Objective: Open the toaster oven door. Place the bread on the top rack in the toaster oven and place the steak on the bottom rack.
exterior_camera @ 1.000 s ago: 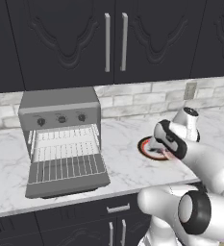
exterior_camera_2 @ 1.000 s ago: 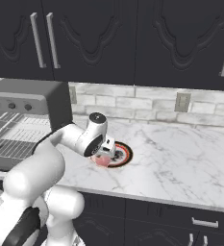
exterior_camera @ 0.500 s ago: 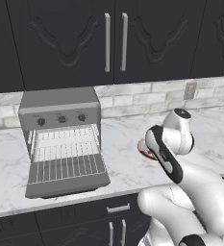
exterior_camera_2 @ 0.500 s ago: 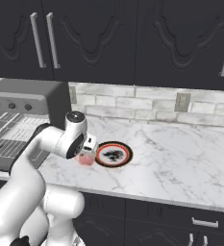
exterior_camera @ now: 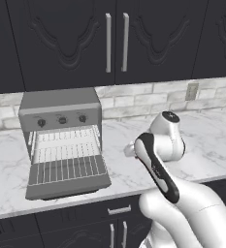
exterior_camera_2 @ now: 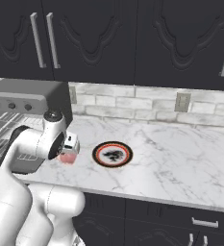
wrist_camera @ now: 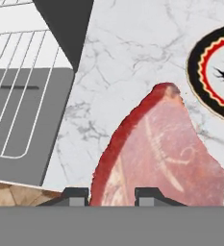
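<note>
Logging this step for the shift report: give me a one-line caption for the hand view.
Gripper holds the steak above the marble counter, between the open toaster oven door and the plate.

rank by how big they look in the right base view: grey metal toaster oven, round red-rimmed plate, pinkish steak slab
1. Grey metal toaster oven, largest though partly behind the arm.
2. Round red-rimmed plate.
3. Pinkish steak slab, smallest; partly covered by the gripper holding it, so its full extent is unsure.

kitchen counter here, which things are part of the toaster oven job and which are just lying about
Part of the job:
- toaster oven, on the counter
- toaster oven door, folded down open
- steak, held in the gripper

Just lying about:
- red-rimmed plate, on the counter beside the oven
- wall outlet
- dark wall cabinets
</note>
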Robot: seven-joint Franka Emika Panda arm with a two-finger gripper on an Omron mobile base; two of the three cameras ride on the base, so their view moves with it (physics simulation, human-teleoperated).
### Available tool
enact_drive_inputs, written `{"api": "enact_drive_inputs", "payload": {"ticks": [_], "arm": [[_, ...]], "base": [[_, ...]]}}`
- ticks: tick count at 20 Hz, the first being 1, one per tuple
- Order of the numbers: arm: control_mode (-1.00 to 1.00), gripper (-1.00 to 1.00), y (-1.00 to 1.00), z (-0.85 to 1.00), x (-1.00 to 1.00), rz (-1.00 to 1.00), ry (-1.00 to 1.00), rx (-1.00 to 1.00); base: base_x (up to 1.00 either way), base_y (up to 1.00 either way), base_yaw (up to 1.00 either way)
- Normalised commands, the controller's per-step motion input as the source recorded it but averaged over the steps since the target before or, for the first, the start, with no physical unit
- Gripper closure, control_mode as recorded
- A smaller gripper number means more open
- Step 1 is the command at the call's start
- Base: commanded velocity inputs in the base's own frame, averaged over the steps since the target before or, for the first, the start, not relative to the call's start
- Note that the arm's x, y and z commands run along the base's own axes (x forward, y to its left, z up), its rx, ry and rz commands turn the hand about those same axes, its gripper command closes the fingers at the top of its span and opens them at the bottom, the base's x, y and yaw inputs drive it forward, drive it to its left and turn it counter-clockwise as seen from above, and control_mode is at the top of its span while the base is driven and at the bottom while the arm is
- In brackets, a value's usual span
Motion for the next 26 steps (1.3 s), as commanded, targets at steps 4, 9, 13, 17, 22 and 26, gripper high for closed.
{"api": "enact_drive_inputs", "payload": {"ticks": [4, 9, 13, 17, 22, 26], "arm": [[-1.00, 1.00, 0.68, 0.11, 0.00, 0.05, 0.00, 0.00], [-1.00, 1.00, 0.71, 0.07, 0.00, 0.06, 0.00, 0.00], [-1.00, 1.00, 0.68, 0.11, 0.05, 0.06, 0.00, 0.00], [-1.00, 1.00, 0.61, 0.12, 0.06, 0.09, 0.00, 0.00], [-1.00, 1.00, 0.56, 0.23, 0.12, 0.06, 0.00, 0.00], [-1.00, 1.00, 0.61, 0.10, 0.15, 0.07, 0.00, 0.00]], "base": [[0.00, 0.00, 0.00], [0.00, 0.00, 0.00], [0.00, 0.00, 0.00], [0.00, 0.00, 0.00], [0.00, 0.00, 0.00], [0.00, 0.00, 0.00]]}}
